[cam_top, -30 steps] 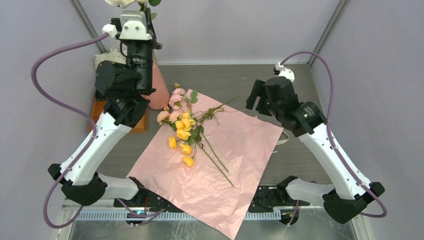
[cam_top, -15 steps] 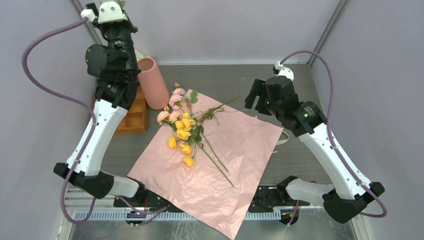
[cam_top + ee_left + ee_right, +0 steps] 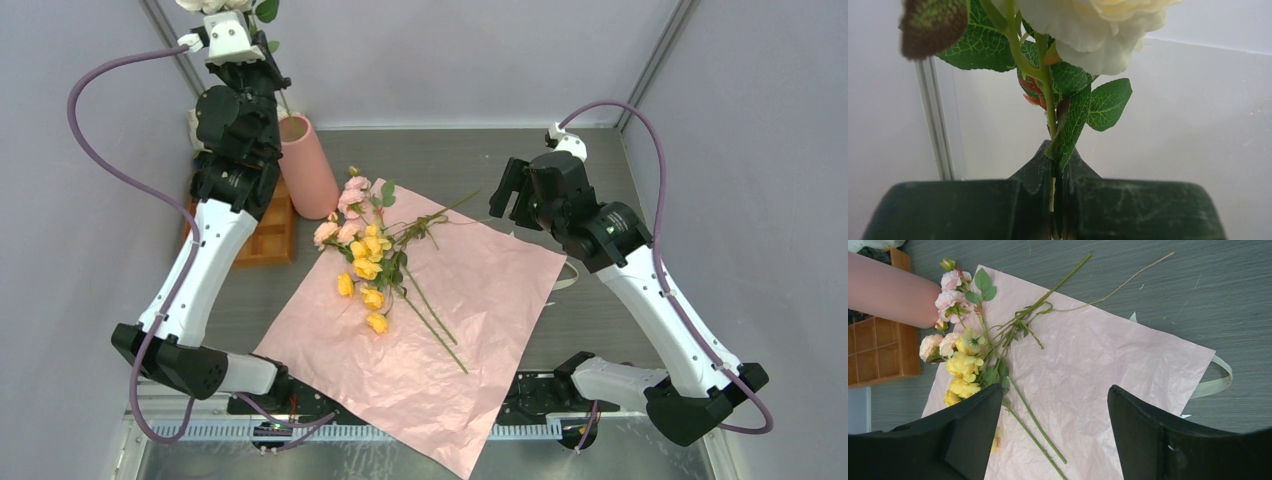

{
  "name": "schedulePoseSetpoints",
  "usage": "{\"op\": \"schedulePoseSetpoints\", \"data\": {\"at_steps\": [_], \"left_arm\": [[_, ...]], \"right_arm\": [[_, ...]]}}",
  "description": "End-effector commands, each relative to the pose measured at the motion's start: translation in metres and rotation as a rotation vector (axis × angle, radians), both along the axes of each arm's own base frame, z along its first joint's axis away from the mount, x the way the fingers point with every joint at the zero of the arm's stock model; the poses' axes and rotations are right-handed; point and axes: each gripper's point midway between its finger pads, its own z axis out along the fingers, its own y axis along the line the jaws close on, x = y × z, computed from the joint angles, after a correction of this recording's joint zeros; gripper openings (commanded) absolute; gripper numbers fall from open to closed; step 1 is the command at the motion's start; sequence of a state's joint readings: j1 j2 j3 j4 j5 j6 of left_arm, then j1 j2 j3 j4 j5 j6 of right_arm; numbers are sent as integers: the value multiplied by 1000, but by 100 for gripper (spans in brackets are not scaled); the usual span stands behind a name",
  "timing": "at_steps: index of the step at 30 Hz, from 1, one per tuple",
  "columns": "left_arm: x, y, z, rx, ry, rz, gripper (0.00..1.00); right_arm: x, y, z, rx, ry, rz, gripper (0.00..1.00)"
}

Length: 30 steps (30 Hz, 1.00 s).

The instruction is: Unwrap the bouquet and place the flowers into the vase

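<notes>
Left fingers [image 3: 1030, 175] with the cream rose [image 3: 213, 5] swung off the vase [image 3: 310, 170] into the upper left of the frame, vase mouth uncovered, bloom back at the top edge after leaving the frame, stem trailing down toward the vase mouth

Desk: What sits by the left gripper [image 3: 1054, 165]?
Photographer: A rose [image 3: 1098, 30] above it, stem between its jaws; the vase [image 3: 308, 165] below it, the tray [image 3: 262, 235] beside that.
Desk: And the right gripper [image 3: 1054, 390]?
Photographer: Beneath it, the paper [image 3: 1108, 350]; flowers [image 3: 965, 362] lie on that to its left, ribbon [image 3: 1215, 380] to its right.
</notes>
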State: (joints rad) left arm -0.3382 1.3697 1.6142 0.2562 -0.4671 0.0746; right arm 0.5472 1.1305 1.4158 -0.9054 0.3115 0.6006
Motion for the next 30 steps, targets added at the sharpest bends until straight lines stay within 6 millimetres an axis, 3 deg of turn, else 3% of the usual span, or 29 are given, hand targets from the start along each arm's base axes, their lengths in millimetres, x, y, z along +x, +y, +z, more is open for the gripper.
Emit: {"op": "schedulePoseSetpoints", "data": {"at_steps": [1,7,13,18,25,30], "left_arm": [[-10,10,2,-100,-16,-30,5],[18,13,-44,-121,164,-27,22],[35,4,-81,-164,370,-115,45],[42,4,-105,-200,542,-141,49],[17,1,-114,-256,639,-175,51],[-23,-26,-117,-316,696,-346,45]], "right_arm": [[7,4,17,40,-53,0,82],[6,6,14,44,-44,10,82],[6,15,11,63,-39,50,85],[8,25,7,74,-21,92,87],[9,35,3,89,-10,133,87],[12,50,-8,106,24,183,85]]}}
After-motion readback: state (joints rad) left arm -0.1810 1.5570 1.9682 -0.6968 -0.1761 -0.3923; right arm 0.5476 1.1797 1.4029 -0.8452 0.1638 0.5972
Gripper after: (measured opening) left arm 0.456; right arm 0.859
